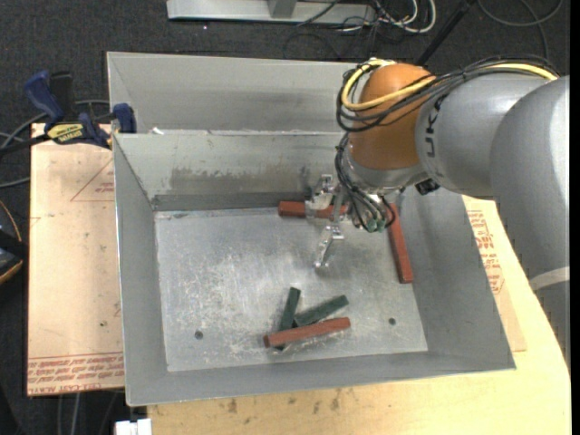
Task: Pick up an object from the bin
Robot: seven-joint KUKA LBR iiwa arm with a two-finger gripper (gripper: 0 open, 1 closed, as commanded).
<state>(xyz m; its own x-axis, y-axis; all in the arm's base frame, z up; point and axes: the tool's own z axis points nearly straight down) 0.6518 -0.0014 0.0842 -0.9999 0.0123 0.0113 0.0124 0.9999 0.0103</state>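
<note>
My gripper (323,261) hangs over the back middle of the bin floor, its metal tip pointing down at bare metal. Just left of its body, a short red-brown bar (291,209) lies along the foot of the back wall, with its right end hidden behind the gripper. To the right, a longer red-brown bar (401,253) lies lengthwise near the right wall, its upper end under the wrist cables. Nothing shows at the gripper's tip.
Near the front of the bin lies a small heap: two dark green bars (311,312) crossed over each other and a red-brown bar (306,333) in front of them. The arm with its orange cover reaches in from the right.
</note>
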